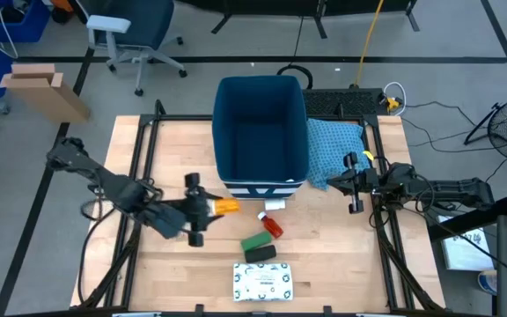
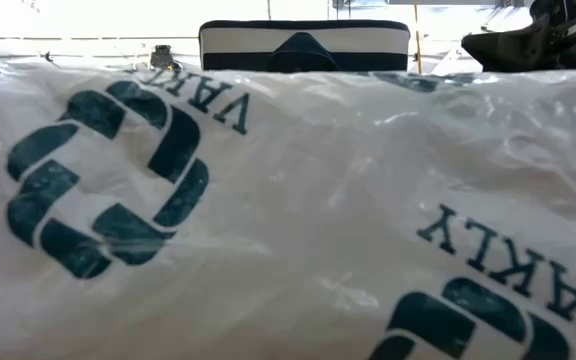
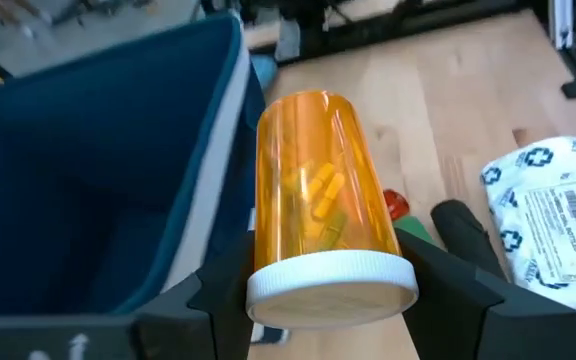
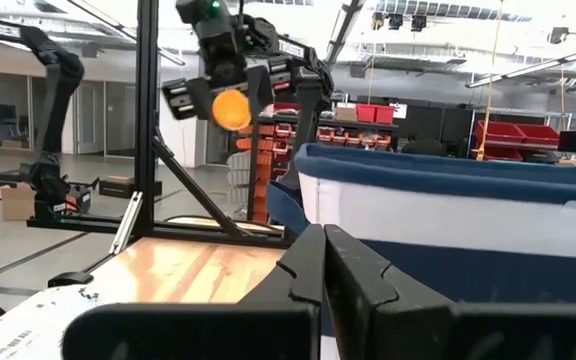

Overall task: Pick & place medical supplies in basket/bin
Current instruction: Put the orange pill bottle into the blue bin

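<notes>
high view sets the left gripper (image 1: 208, 208) just left of the bin (image 1: 260, 132) front, lifted off the table, clamped on the orange bottle (image 1: 226, 207), whose free end points toward the bin's striped front. left wrist view shows what that one cannot: the bottle (image 3: 320, 200) has a white cap (image 3: 332, 285) facing the camera, yellow pills inside, and a dark finger pressed on each side; the bin's blue wall (image 3: 98, 170) stands right beside it. right wrist view catches the same bottle (image 4: 231, 108) end-on, held in the air in the left gripper (image 4: 230, 100), with the bin rim (image 4: 448, 170) to the right

the right gripper (image 1: 354, 185) waits at the bin's right, over the edge of the blue cloth (image 1: 333, 145); in its own view its two fingers (image 4: 353, 275) meet, shut on nothing. on the table ahead of the bin lie the red item (image 1: 273, 226), the green box (image 1: 257, 241) with something dark just below it, and the white packet (image 1: 263, 281) nearest the front edge

low view is almost wholly blocked by the packet (image 2: 268, 220), its green print upside down; only the bin's striped top (image 2: 303, 45) and a dark piece of an arm (image 2: 538, 40) clear it. the red item and box are mostly hidden behind the bottle in the left wrist view; the packet (image 3: 553, 215) is cut off at that picture's edge
</notes>
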`<state>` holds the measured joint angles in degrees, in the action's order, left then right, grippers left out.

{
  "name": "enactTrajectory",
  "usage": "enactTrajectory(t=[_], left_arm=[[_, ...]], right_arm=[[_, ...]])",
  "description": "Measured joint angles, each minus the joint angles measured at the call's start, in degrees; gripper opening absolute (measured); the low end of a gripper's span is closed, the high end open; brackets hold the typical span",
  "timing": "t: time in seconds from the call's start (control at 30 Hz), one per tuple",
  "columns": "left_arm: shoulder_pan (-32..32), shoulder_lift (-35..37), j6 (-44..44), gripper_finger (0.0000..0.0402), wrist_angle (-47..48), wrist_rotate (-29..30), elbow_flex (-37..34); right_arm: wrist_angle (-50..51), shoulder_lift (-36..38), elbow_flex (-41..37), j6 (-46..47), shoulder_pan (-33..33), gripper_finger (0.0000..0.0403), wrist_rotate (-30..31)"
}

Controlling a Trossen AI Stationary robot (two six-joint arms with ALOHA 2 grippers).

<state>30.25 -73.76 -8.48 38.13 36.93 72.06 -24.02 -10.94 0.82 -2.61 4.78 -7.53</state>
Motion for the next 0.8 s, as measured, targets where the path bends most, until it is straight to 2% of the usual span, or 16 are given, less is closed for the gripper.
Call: enactTrajectory(t=[0.17, 0.37, 0.5, 0.6, 0.67, 0.8], left_arm=[[-1.2, 12.4, 3.9, 0.0203, -13.9, 0.6, -15.2], [-2.4, 28.6, 12.1, 0.0203, -42.4, -1.7, -37.7], [-3.8, 36.8, 13.2, 0.0203, -54.5, -1.9, -48.9], [-5.0, 40.5, 11.1, 0.0203, -58.8, -2.0, -53.0], [-6.1, 41.4, 9.7, 0.0203, -58.8, -1.9, -53.3], [-8.7, 40.3, 9.6, 0.0203, -57.8, -2.3, -47.9]], right_arm=[[0.3, 0.0, 0.0, 0.0, 0.0, 0.0, 0.0], [0.4, 0.0, 0.0, 0.0, 0.0, 0.0, 0.0], [1.5, 0.0, 0.0, 0.6, 0.0, 0.0, 0.0], [2.9, 0.0, 0.0, 0.5, 0.0, 0.0, 0.0], [3.6, 0.0, 0.0, 0.4, 0.0, 0.0, 0.0], [3.5, 0.0, 0.0, 0.3, 0.0, 0.0, 0.0]])
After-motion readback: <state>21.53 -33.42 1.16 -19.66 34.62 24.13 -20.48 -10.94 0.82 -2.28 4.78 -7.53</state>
